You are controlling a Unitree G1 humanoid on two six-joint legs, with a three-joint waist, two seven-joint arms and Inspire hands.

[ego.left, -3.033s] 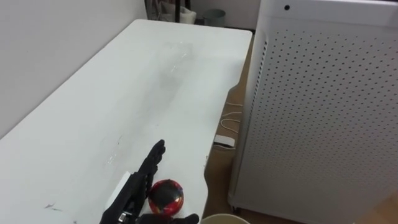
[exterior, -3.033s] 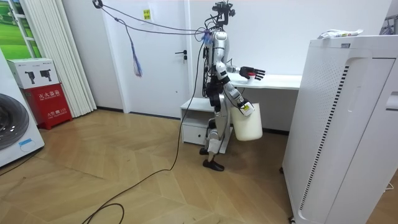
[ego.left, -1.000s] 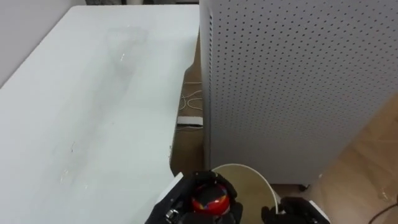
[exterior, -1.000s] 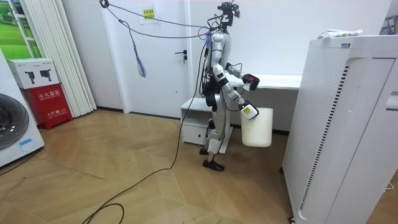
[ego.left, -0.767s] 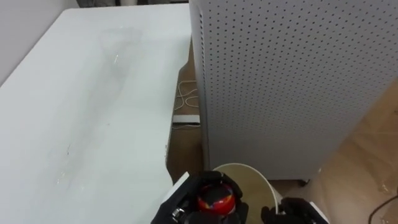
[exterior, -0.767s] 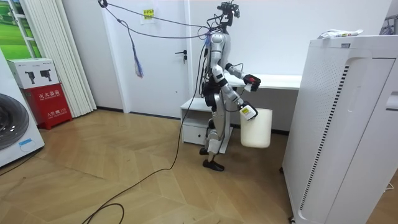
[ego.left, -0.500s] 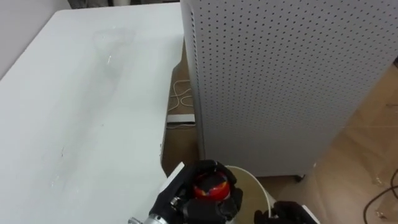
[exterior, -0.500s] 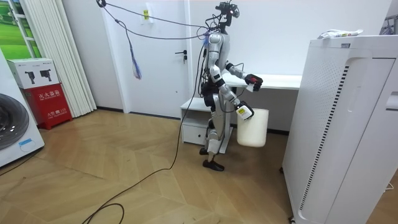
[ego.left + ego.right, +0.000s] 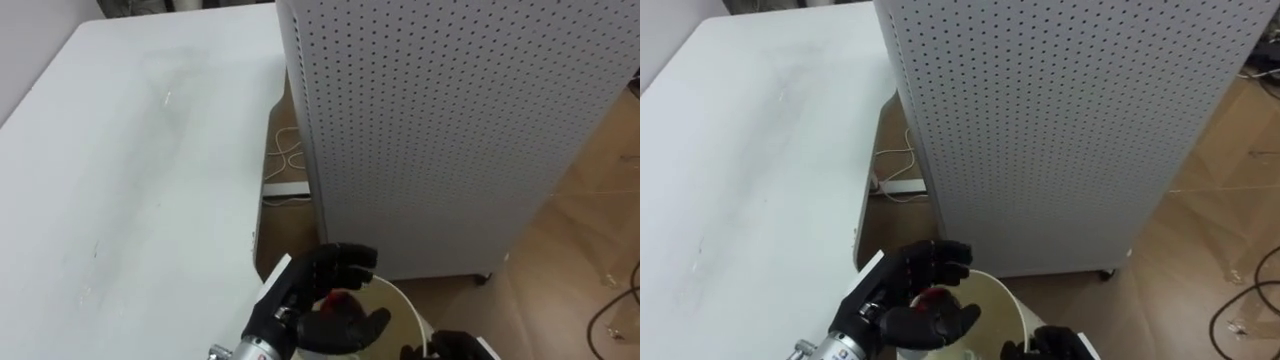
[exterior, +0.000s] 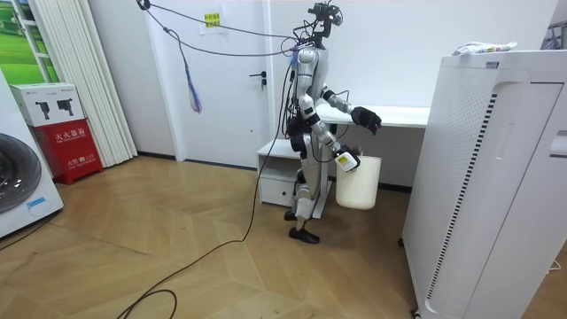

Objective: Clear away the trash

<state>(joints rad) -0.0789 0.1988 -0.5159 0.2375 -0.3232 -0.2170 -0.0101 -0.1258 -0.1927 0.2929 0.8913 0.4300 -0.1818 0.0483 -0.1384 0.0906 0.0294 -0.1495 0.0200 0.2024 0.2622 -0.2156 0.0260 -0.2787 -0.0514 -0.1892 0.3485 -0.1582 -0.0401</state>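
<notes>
My left hand (image 9: 318, 290) hovers over the mouth of a white bucket (image 9: 408, 302), just off the table's near edge. Its fingers are curved and only partly open, the thumb underneath. A red and black ball (image 9: 339, 298) shows as a small red patch between fingers and thumb, over the bucket's opening. Whether it still touches the hand I cannot tell. My right hand (image 9: 452, 346) grips the bucket at its near rim. In the room view the bucket (image 10: 358, 182) hangs from that right hand (image 10: 342, 159) at hip height, with the left hand (image 10: 365, 118) raised above it.
A white table (image 9: 120, 180) spreads to my left. A tall white perforated cabinet (image 9: 450, 130) stands close on my right. In the gap between them a white cable (image 9: 288, 155) and a power strip (image 9: 285, 190) lie on the wooden floor.
The left hand carried the ball from the table edge to over the bucket, and its fingers have now partly opened from around the ball. The camera turned right.
</notes>
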